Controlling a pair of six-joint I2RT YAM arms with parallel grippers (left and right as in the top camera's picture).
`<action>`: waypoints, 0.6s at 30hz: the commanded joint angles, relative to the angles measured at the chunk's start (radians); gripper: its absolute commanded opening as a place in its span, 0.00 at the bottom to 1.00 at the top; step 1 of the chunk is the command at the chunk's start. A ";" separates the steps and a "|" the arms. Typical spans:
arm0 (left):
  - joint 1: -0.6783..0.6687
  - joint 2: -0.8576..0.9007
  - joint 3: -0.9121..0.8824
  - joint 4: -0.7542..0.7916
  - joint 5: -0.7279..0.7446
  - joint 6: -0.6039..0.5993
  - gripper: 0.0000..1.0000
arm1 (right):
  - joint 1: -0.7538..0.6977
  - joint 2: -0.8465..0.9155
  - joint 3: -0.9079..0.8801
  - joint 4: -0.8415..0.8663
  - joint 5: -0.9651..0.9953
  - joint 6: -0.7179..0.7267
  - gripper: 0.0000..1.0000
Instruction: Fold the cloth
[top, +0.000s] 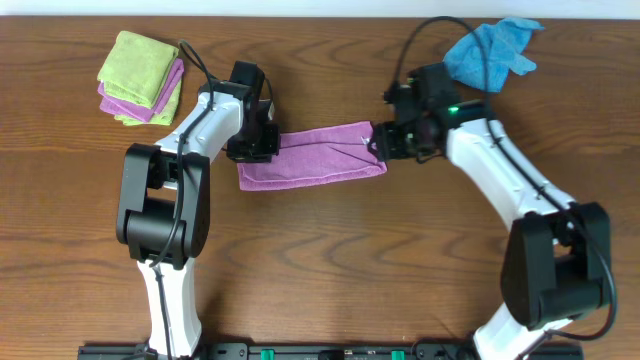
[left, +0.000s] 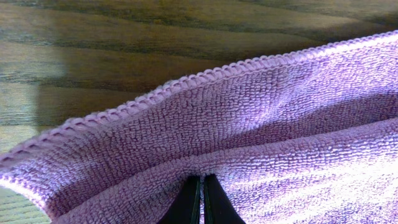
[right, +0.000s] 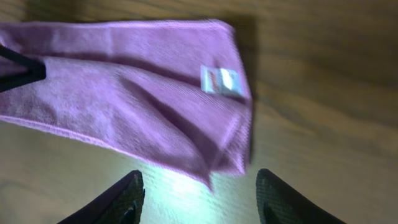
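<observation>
A purple cloth (top: 312, 156) lies folded into a long strip on the wooden table, between the two arms. My left gripper (top: 253, 148) is shut on its left end; in the left wrist view the closed fingertips (left: 202, 180) pinch into the purple cloth (left: 261, 124). My right gripper (top: 385, 140) is open at the cloth's right end. In the right wrist view its fingers (right: 199, 190) are spread apart just off the cloth's corner, and the cloth (right: 124, 87) shows a white label (right: 222, 80).
A stack of folded green and purple cloths (top: 142, 77) sits at the back left. A crumpled blue cloth (top: 490, 50) lies at the back right, behind my right arm.
</observation>
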 joint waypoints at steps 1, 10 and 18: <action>-0.002 0.037 -0.010 0.017 -0.037 -0.008 0.06 | -0.046 0.025 0.000 -0.048 -0.155 -0.001 0.59; -0.002 0.037 -0.010 0.031 -0.037 -0.008 0.06 | -0.054 0.064 -0.069 0.025 -0.216 0.030 0.61; -0.002 0.037 -0.010 0.032 -0.037 -0.008 0.06 | -0.054 0.166 -0.071 0.085 -0.301 0.064 0.61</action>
